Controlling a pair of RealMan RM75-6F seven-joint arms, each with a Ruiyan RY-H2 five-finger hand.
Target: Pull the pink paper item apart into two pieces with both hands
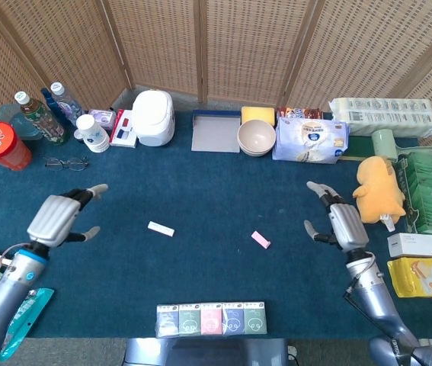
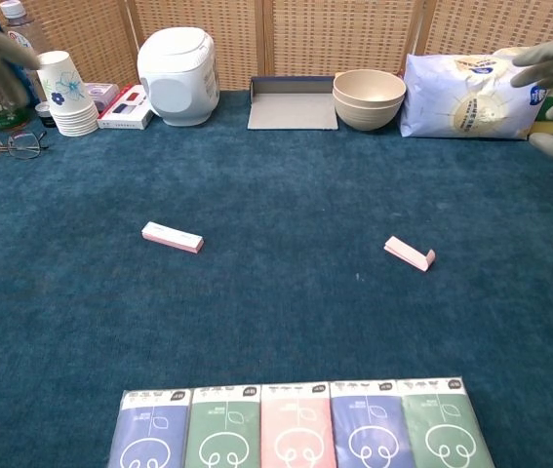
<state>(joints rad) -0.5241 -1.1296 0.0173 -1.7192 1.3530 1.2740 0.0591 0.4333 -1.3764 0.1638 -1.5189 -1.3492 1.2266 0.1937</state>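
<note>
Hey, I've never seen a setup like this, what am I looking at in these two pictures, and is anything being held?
This is a two-armed robot at a table covered in blue cloth. Each arm ends in a mechanical hand. One picture looks down from the robot's head; the other looks forward from its chest, lower and closer.

In the head view the left hand and right hand are out at the sides, fingers apart, holding nothing.

Two pink paper pieces lie apart on the cloth: one on the left, one on the right.

Along the back stand bottles, a white cooker, a grey tray, bowls and a wipes pack. Glasses lie at the left, a yellow plush toy at the right, and a row of tissue packs at the near edge.
</note>
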